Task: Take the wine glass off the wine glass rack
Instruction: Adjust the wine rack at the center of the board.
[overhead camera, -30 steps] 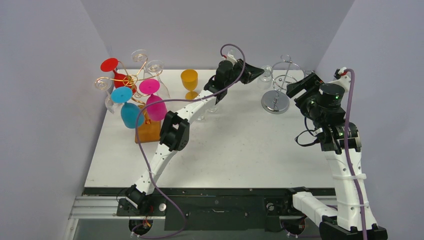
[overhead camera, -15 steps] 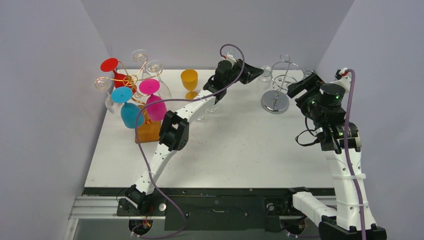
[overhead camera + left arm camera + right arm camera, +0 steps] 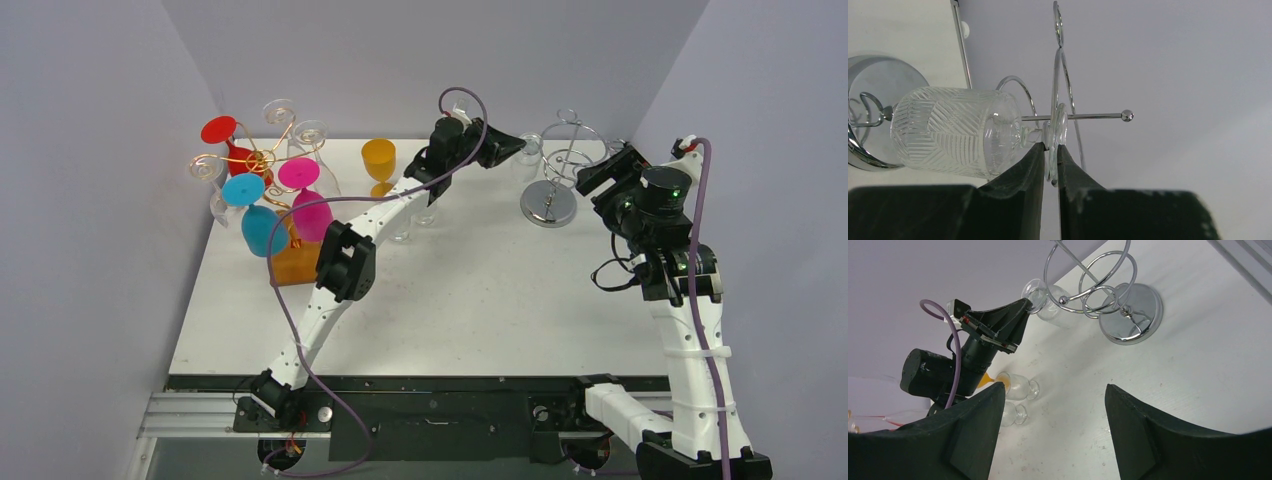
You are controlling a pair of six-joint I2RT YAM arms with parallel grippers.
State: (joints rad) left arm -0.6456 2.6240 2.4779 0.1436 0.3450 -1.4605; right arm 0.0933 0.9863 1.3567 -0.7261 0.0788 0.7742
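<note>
Left gripper (image 3: 512, 147), top view: arm stretched toward 1 o'clock of the table (image 3: 480, 300), tips at the wine glass (image 3: 531, 150). The glass hangs on the chrome wine glass rack (image 3: 549, 203), which stands near the table's far edge at 1 o'clock. Right gripper (image 3: 598, 170) hovers at the rack's 3 o'clock side, apart from it. Gold wire rack (image 3: 258, 158) at 10 o'clock carries red, blue, pink and clear glasses. Orange goblet (image 3: 379, 160) stands upright near 12 o'clock.

Left wrist view: gripper clenched on the wine glass's foot, seen edge-on between the two fingers. Patterned bowl lies sideways toward 9 o'clock, stem level. Foot sits right at the rack's wire loop; cannot tell whether it is clear of the wire. A straight rack arm with a ball end points to 3 o'clock.

Right wrist view: right gripper spread wide, nothing between the fingers. Rack at 1 o'clock, wine glass on its 9 o'clock side with the left gripper's tip on it. Two small clear glasses (image 3: 1018, 387) sit on the table toward 8 o'clock.
</note>
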